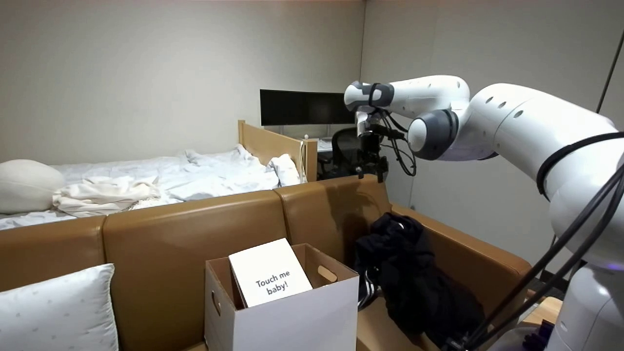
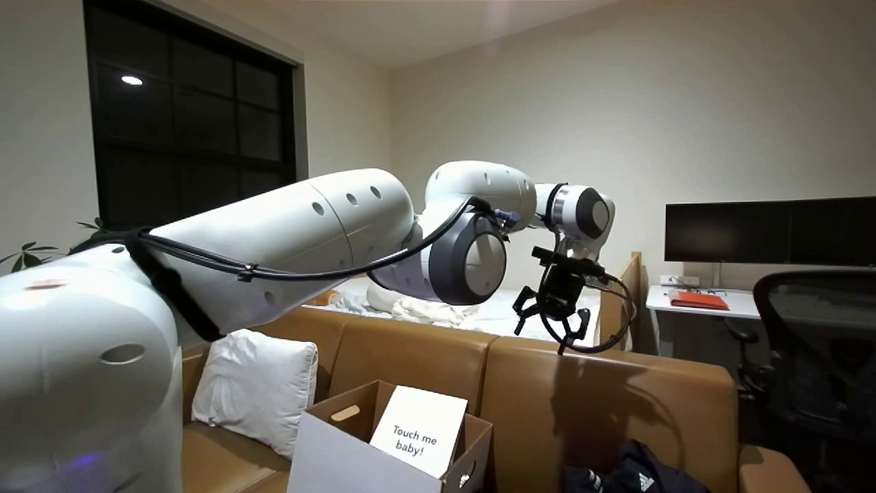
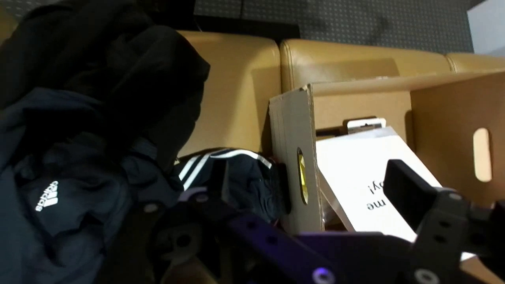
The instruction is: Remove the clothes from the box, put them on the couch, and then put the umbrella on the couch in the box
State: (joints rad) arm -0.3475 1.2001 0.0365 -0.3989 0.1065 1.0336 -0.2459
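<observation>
- Finding the umbrella should be the next work, I judge: in an exterior view the clothes (image 1: 409, 273) already lie on the couch (image 1: 195, 229), in the corner where its back edge meets the armrest (image 1: 475, 239), but the umbrella I cannot make out
- The box (image 1: 295, 326) stands on the couch beside them, with a printed sheet (image 1: 270, 273) tilted inside and reaching above the rim; the gripper (image 1: 370, 176) hangs higher, and it is good to travel at this height, so nothing gets hooked
- In an exterior view the jaws are clearly spread, with nothing between them; toward the couch end away from the clothes a white pillow (image 2: 256, 390) leans on the back, and no umbrella shows beside it
- In the wrist view a striped garment (image 3: 252, 181) lies just beside the box, maybe touching, so the fingers (image 3: 406, 191) could catch cloth by mistake; descend slowly there
- Inside the box, near its wall toward the couch's front edge, a small white tag (image 3: 366, 125) shows; to what it belongs, I cannot tell
- Before placing, check under the sheet for any cloth; then grasp the umbrella across its middle and lower it next to the sheet
</observation>
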